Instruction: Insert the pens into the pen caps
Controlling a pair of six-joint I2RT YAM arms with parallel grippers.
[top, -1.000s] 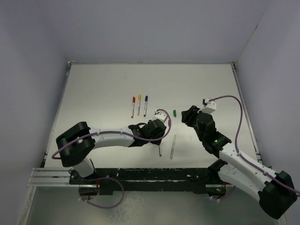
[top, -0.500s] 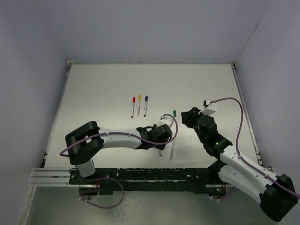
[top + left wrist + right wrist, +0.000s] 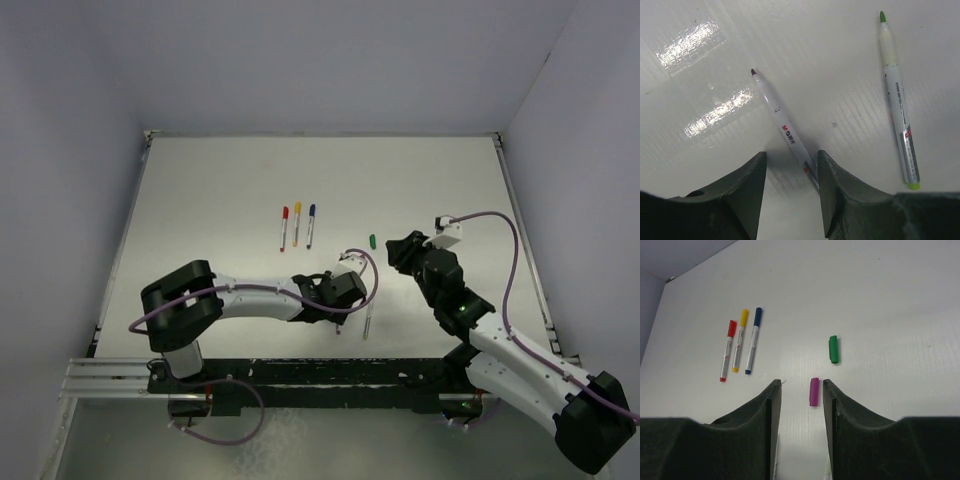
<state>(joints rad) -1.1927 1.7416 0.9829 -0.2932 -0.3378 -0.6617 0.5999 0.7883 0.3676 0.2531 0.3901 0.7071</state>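
Note:
Two uncapped pens lie near the front edge: one with a dark purple tip [image 3: 782,125] and one with a green tip [image 3: 897,110] [image 3: 367,318]. My left gripper [image 3: 790,155] [image 3: 336,303] is open and low over the table. It straddles the rear of the purple-tipped pen, which lies against the right finger [image 3: 840,190]. The purple pen cap [image 3: 814,391] lies flat just ahead of my open right gripper [image 3: 801,382] [image 3: 400,250], close to its right fingertip. The green cap [image 3: 833,349] [image 3: 373,241] lies a little farther out.
Three capped pens lie side by side left of centre: red [image 3: 284,228] [image 3: 727,350], yellow [image 3: 296,224] [image 3: 739,340] and blue [image 3: 310,226] [image 3: 752,340]. Pale walls close the table [image 3: 200,200] on three sides. The arms' black base rail [image 3: 320,372] runs along the near edge.
My left gripper has shifted toward the near edge and settled over the purple-tipped pen. The right gripper has barely moved, but its jaws have narrowed a little.

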